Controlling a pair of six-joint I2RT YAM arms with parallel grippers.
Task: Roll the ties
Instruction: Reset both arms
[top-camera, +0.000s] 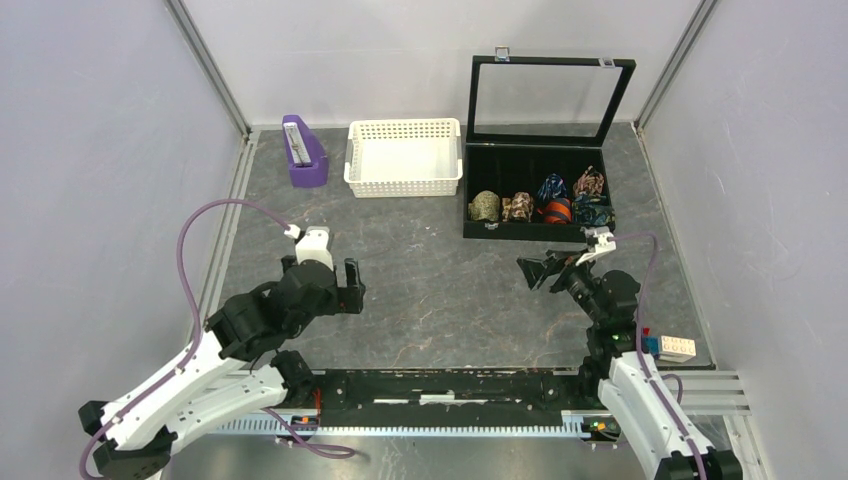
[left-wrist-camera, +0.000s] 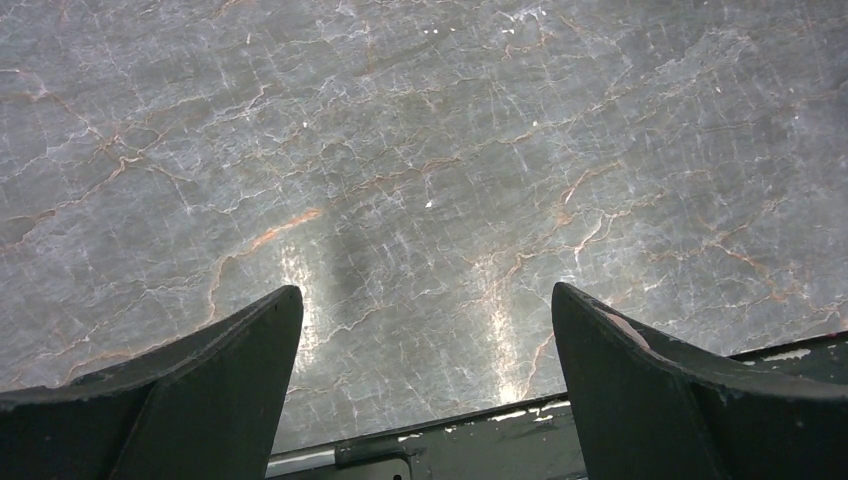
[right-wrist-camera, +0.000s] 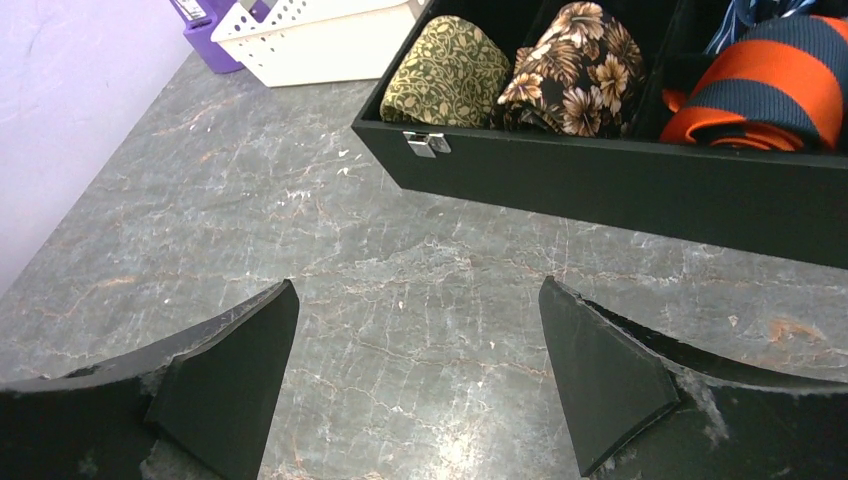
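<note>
Grey marbled table (top-camera: 450, 300) with rust-coloured veins is enclosed by pale lavender walls (top-camera: 100, 150) on three sides. Aluminium posts (top-camera: 212, 70) are seen at both back corners.

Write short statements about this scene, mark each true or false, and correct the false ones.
1. The black box has its lid open. True.
2. The white basket holds a rolled tie. False: it looks empty.
3. The left fingers and right fingers are spread wide, holding nothing. True.
4. The olive roll sits at the box's right end. False: it is at the left end.
5. A tie lies flat on the table. False: none lies there.
</note>
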